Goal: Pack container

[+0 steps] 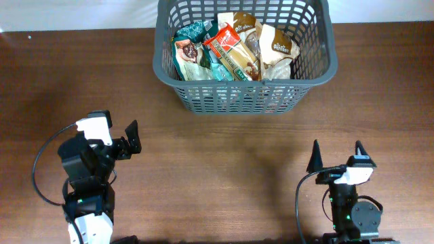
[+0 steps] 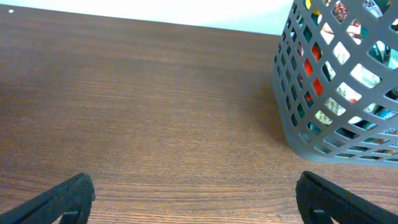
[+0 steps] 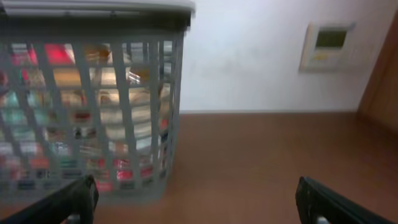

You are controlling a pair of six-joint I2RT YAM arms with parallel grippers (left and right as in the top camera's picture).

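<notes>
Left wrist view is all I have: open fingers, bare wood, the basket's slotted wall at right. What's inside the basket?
Observer: Overhead shows the dark grey basket holding several snack packets: a teal packet at left, a red packet in the middle, a brown-and-white pouch at right.
Operator: Is the right arm carrying anything?
Observer: No. The right gripper is open and empty, near the table's front edge, well short of the basket.
Operator: Any packets left outside?
Observer: None visible overhead; only bare wood shows in front of the basket.
</notes>
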